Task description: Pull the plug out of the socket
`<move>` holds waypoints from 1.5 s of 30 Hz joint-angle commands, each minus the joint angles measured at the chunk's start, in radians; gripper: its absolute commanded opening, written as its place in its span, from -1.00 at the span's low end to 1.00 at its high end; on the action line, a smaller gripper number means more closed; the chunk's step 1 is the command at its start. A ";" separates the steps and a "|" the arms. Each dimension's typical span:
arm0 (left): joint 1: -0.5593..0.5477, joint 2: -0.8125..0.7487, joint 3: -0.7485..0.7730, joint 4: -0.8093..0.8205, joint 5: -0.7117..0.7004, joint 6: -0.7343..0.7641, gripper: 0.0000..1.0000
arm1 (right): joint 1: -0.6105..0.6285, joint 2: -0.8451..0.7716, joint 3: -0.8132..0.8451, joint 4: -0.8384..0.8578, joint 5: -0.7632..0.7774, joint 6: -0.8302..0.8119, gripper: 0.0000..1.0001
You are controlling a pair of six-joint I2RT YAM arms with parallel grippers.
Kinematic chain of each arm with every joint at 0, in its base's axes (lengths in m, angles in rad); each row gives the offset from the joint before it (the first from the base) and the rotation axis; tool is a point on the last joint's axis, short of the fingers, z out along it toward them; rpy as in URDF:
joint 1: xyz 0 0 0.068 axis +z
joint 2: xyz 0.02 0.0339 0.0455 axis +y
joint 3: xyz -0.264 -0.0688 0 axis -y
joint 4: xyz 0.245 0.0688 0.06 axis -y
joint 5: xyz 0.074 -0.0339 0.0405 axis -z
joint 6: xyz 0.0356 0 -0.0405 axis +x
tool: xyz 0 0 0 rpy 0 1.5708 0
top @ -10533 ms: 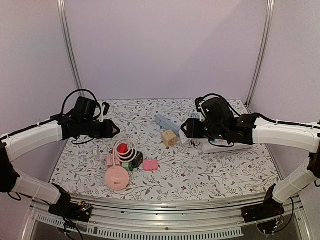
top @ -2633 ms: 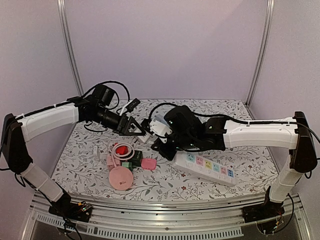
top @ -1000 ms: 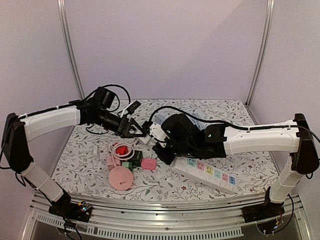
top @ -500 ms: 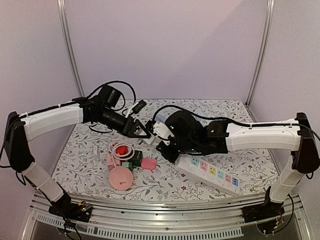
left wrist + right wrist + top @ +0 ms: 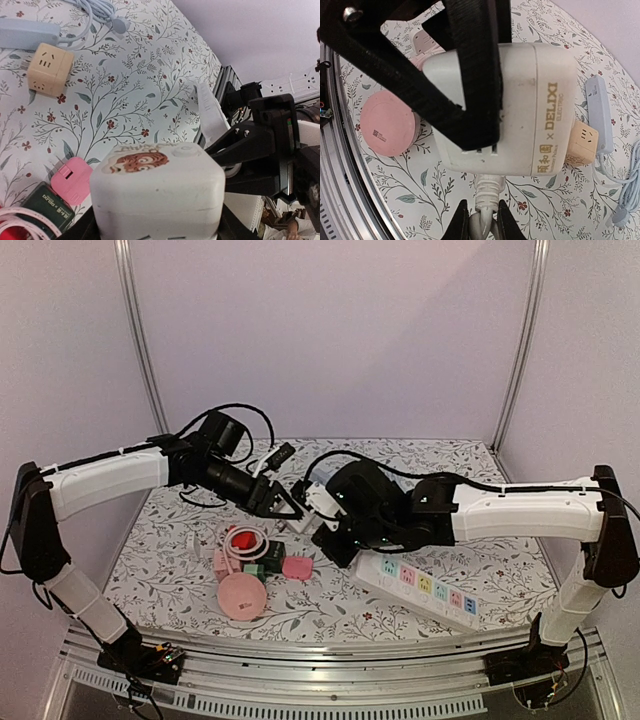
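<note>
A white cube socket [image 5: 157, 190] marked DELIXI [image 5: 530, 110] hangs above the table, and my left gripper [image 5: 157, 225] is shut on its two sides. One black left finger [image 5: 470, 65] crosses the cube's face. The plug's ribbed white neck [image 5: 487, 192] sticks out of the cube's underside. My right gripper [image 5: 481, 220] is shut on the cord just below that neck. From above, the left gripper [image 5: 280, 502], the cube [image 5: 316, 498] and the right gripper [image 5: 324, 528] meet over the table's middle.
A long white power strip [image 5: 420, 585] with coloured sockets lies on the table right of the grippers. Below them are a pink disc [image 5: 238, 595], a red piece in a white coil [image 5: 243, 537] and a pink adapter [image 5: 298, 567]. A tan cube [image 5: 580, 142] and a grey-blue strip [image 5: 600, 110] lie behind.
Both grippers, with the cube between them, have drifted slightly right and back over the last second. Neither grip has changed.
</note>
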 commanded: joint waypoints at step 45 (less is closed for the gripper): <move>0.022 0.013 0.025 -0.158 -0.183 0.056 -0.84 | -0.013 -0.022 0.089 0.102 0.033 0.041 -1.00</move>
